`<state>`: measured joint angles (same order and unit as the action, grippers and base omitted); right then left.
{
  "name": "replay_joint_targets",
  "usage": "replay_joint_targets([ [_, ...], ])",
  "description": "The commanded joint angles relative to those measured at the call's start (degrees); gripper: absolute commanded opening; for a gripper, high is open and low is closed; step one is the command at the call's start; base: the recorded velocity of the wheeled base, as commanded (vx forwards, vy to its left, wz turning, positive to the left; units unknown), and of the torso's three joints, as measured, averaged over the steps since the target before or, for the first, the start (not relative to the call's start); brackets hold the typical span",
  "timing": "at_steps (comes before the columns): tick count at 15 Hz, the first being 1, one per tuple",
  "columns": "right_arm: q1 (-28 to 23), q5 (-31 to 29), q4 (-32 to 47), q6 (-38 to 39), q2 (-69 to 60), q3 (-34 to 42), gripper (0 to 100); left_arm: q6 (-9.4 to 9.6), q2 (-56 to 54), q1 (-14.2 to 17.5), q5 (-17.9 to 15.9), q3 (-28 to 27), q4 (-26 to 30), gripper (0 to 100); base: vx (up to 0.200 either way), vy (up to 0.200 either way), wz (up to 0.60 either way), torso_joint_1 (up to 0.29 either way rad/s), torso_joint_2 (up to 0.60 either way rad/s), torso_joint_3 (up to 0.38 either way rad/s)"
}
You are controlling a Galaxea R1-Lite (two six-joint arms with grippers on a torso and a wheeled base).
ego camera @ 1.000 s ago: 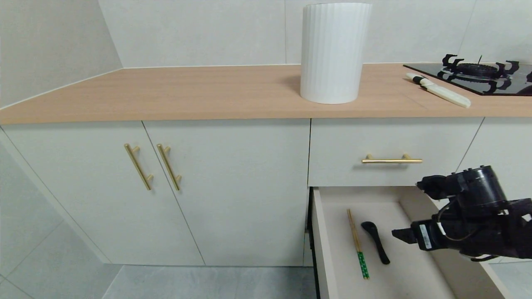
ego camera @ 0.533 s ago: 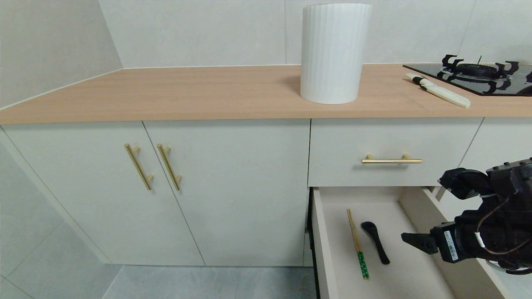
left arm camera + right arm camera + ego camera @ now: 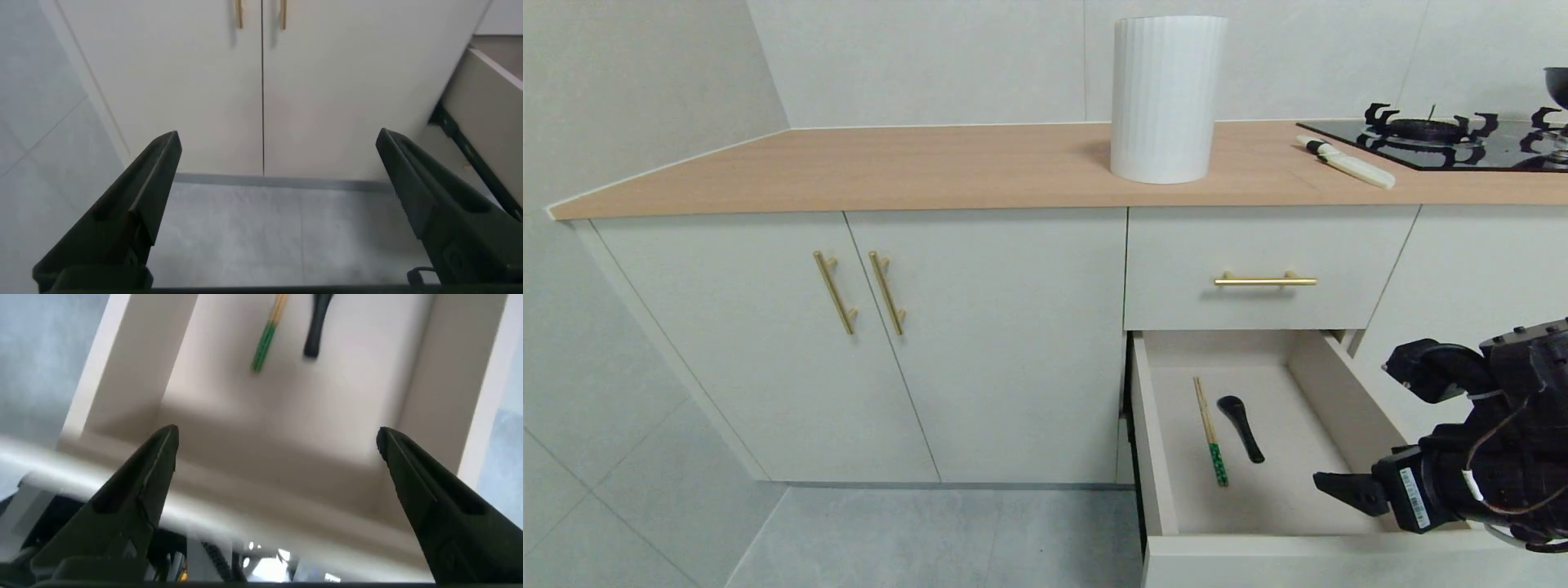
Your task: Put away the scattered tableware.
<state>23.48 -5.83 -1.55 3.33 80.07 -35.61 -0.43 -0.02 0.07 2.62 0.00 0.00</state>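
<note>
A pair of wooden chopsticks with green ends [image 3: 1208, 430] and a black spoon [image 3: 1241, 416] lie side by side on the floor of the open lower drawer [image 3: 1152, 441]. A white knife-like utensil [image 3: 1343, 161] rests on the wooden counter beside the hob. My right gripper [image 3: 1356, 425] hangs open and empty by the drawer's front right corner. The right wrist view looks down between its fingers [image 3: 276, 437] at the chopsticks [image 3: 270, 335], the spoon [image 3: 319, 327] and the drawer [image 3: 122, 376]. My left gripper [image 3: 278, 139] is open, low before the cabinet doors.
A tall white ribbed cylinder [image 3: 1166, 98] stands on the counter [image 3: 890, 163]. A black gas hob [image 3: 1437, 139] is at the far right. The upper drawer is shut, with a gold handle [image 3: 1264, 281]. Two cabinet doors [image 3: 866, 343] sit to the left, above grey floor tiles [image 3: 890, 539].
My right gripper drew back from over the drawer toward its front right corner. The head camera then shifted, so the drawer's front panel and more floor show.
</note>
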Motion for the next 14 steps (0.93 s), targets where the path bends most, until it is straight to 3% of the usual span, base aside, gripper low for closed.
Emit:
replay_joint_targets([
  [1, 0.87, 0.2, 1.02, 0.01, 0.26, 0.01, 100, -0.01, 0.02, 0.01, 0.02, 0.0, 0.0, 100, 0.0, 0.0, 0.0, 0.0, 0.0, 0.0],
  [5, 5.17, 0.73, 6.21, 0.01, 3.08, 0.36, 100, -0.01, 0.02, 0.01, 0.02, 0.0, 0.0, 100, 0.0, 0.0, 0.0, 0.0, 0.0, 0.0],
  [14, 8.69, 1.96, 5.85, 0.63, 12.74, 1.86, 100, -0.01, 0.02, 0.01, 0.02, 0.0, 0.0, 100, 0.0, 0.0, 0.0, 0.0, 0.0, 0.0],
])
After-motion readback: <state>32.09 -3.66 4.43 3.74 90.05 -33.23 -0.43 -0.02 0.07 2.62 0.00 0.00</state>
